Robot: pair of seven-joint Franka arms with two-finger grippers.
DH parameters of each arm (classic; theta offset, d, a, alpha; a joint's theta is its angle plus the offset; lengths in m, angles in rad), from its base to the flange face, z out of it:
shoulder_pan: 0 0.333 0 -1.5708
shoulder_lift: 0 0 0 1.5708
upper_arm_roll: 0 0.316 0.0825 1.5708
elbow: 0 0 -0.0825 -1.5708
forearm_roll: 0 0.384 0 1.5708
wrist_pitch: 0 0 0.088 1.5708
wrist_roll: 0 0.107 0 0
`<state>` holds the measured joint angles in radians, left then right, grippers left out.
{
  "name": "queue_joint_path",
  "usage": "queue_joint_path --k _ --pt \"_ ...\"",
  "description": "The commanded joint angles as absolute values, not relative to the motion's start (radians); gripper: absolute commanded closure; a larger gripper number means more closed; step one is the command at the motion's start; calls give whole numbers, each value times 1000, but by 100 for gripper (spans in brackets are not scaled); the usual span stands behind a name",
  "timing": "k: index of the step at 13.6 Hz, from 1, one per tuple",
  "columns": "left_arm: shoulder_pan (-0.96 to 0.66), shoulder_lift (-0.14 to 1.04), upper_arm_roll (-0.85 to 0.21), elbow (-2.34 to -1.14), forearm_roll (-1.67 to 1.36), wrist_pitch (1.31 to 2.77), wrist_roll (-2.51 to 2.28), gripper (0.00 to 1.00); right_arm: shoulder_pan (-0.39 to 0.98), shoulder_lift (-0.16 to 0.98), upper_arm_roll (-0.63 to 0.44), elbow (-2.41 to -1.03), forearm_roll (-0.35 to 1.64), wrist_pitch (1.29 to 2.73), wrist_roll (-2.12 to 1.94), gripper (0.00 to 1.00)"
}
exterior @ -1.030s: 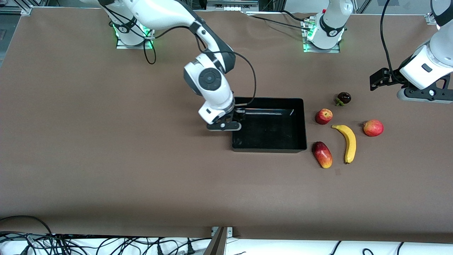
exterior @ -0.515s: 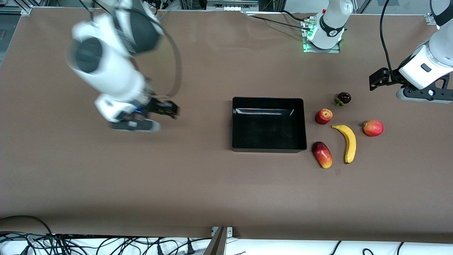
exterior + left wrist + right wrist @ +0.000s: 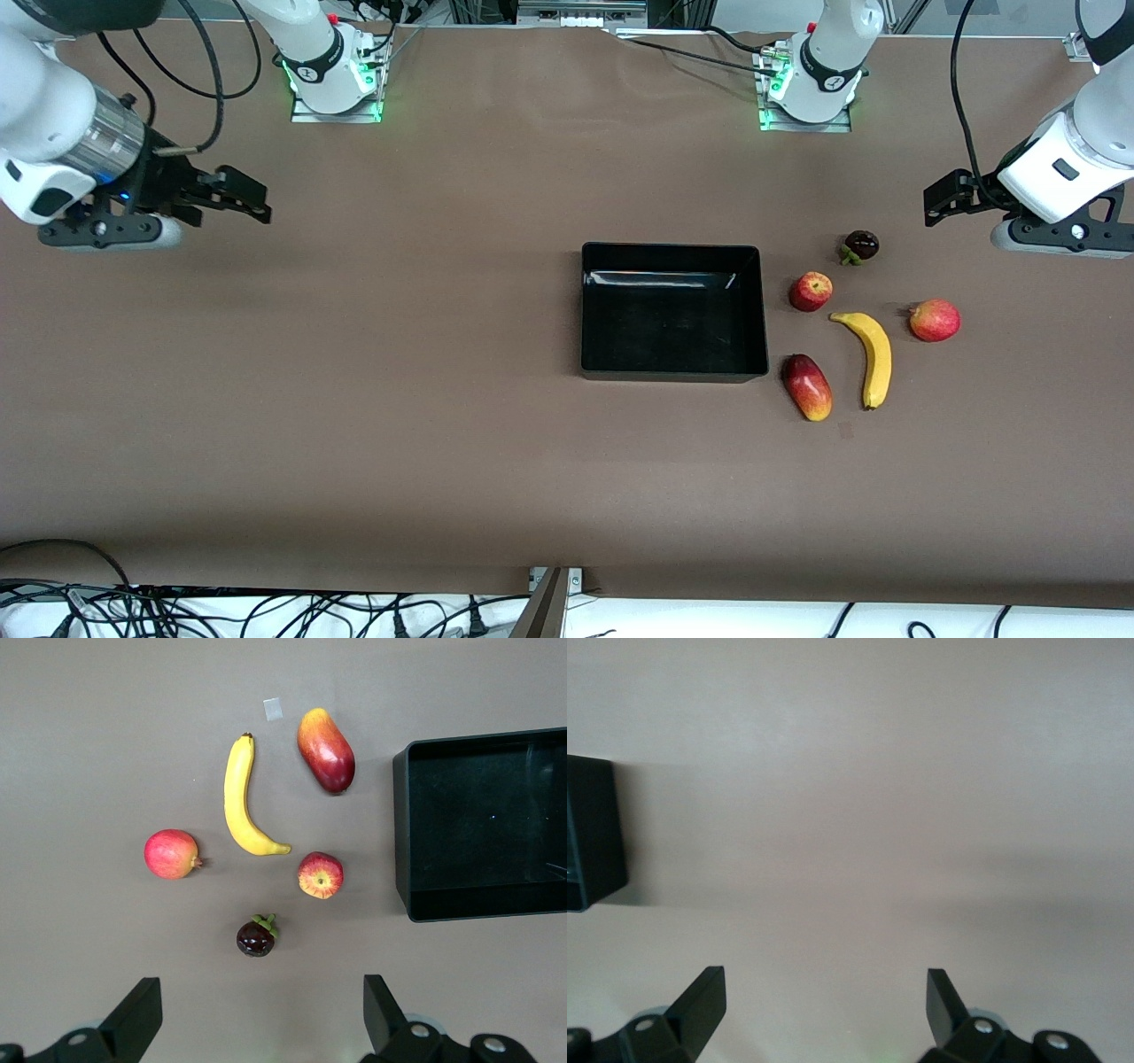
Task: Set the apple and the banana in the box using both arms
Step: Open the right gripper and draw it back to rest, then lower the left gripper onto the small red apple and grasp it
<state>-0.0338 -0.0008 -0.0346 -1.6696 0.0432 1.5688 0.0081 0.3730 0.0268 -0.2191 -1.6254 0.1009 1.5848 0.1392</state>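
Since a second ago, your right tool (image 3: 239, 195) has swung off the black rectangular plastic box (image 3: 673, 372) to bare surface (image 3: 399, 425) at its own end, fingers spread and empty. Your left tool (image 3: 948, 197) waits, also spread, over the surface beside the fruit. Below it, the small red apple (image 3: 811, 291) and long yellow banana (image 3: 872, 354) lie untouched; crowding neighbours could make you grab the wrong red fruit.
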Motion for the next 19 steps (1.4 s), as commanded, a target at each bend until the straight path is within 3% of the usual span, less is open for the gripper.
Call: queue_joint_path --k 1,4,8,12,17,19 --pt "-32 37 -35 -1657 28 1536 20 0 197 0 -54 -1651 77 1580 100 0" --pt "-55 95 -46 -1661 28 1466 43 0 65 0 56 -1646 75 1580 83 0" --pt "-55 95 -48 -1716 28 1527 128 0 67 14 57 -1626 49 1589 81 0" --pt "-55 84 -49 -1949 32 1788 320 0 69 18 60 -1618 12 1591 86 0" --pt "-51 86 -49 -2283 38 2269 514 0 69 37 61 -1594 -6 1592 83 0" --pt "-58 104 -49 -2356 38 2397 520 0 71 43 61 -1594 -20 1591 81 0"
